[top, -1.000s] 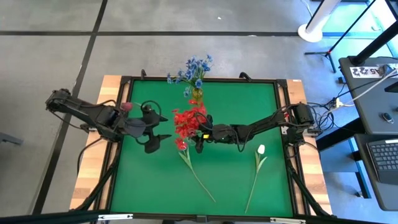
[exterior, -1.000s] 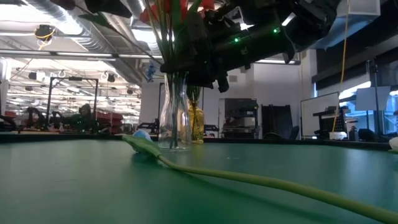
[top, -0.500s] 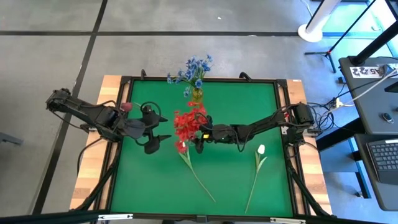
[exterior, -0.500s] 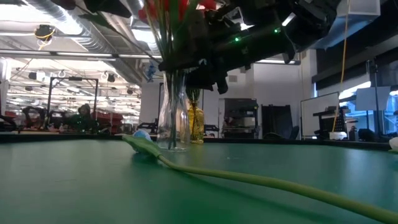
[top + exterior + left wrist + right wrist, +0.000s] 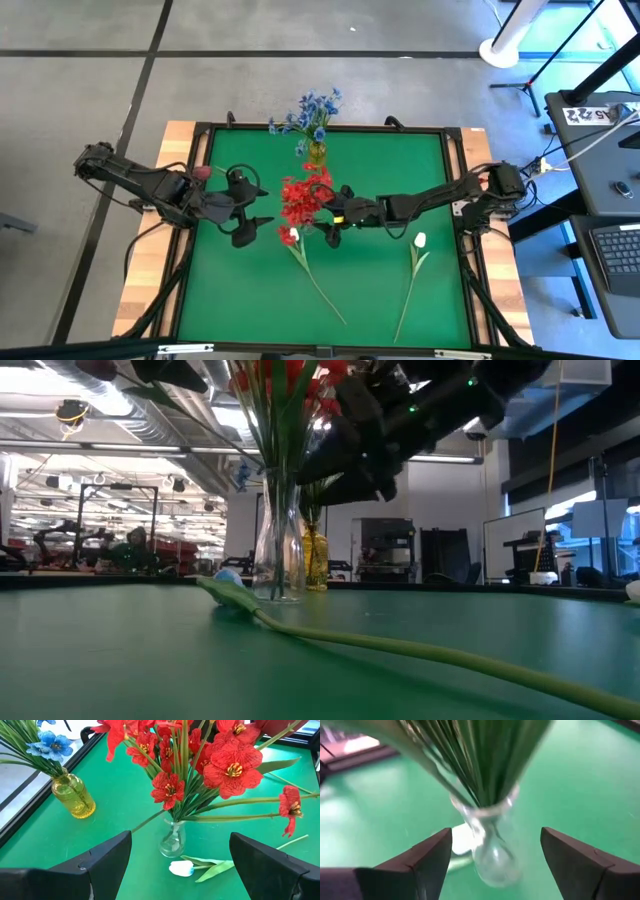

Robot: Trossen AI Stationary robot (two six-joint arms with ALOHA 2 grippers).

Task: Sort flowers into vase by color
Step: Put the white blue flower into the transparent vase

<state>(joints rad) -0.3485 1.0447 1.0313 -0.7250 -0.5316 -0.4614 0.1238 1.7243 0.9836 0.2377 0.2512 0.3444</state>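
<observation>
Seen from above, green table mat point(image 5: 250, 290) w/ a clear glass vase point(image 5: 173, 840) near centre, full of red flowers point(image 5: 303, 196), stems packed tight in the neck. At approx. 12 o'clock from it, near the far edge of mat, a small yellow vase point(image 5: 74, 796) w/ blue sprigs point(image 5: 314, 108). On the mat at 6 o'clock from the clear vase, one white bud flower point(image 5: 290, 236) lying flat, head just beside the vase base, green stem running away toward 5 o'clock. A second white tulip point(image 5: 420, 241) lying well apart at approx. 4 o'clock, stem pointing to the near edge. Right gripper point(image 5: 333, 221) just beside the clear vase at its 3 o'clock, up at neck height; fingers point(image 5: 580, 865) spread wide apart, nothing between them, vase neck visible in the gap in right wrist view but not touched. Left gripper point(image 5: 258, 205) at 9 o'clock of the red bunch, near but apart; fingers point(image 5: 100, 862) also wide open, holding nothing. In low view, long green stem point(image 5: 420, 652) across the foreground, clear vase and yellow vase standing upright behind it.
</observation>
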